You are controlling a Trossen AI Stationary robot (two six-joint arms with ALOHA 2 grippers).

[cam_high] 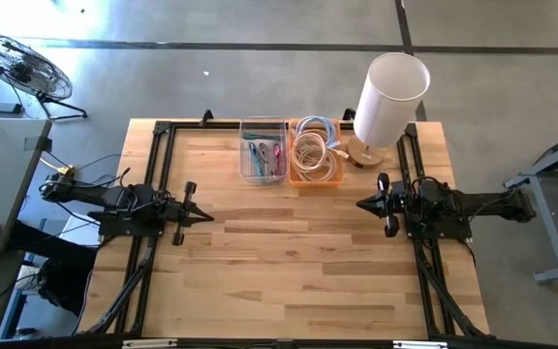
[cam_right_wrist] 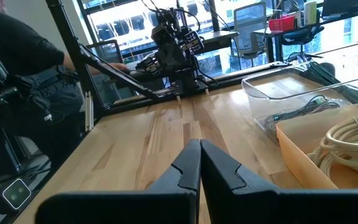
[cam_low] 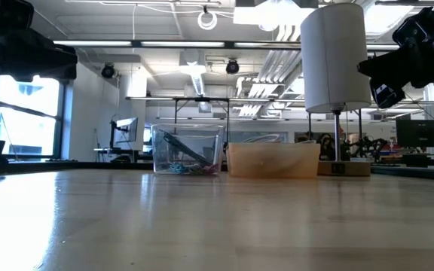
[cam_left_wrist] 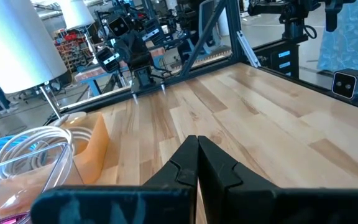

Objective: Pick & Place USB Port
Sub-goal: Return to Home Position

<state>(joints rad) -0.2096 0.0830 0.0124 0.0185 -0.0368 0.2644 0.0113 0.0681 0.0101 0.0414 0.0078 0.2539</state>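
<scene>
Across the tabletop [cam_high: 289, 262] from each other, your left fingers [cam_left_wrist: 182, 165] and right fingers [cam_right_wrist: 185, 165] point inward, tip toward tip, both pairs closed.

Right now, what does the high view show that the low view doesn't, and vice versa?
Only the high view: the coiled cables inside the orange bin. Only the low view: the room behind, with ceiling lights. Both: the left pincer and right pincer, the orange bin, the transparent bin beside it and the white lamp.
</scene>
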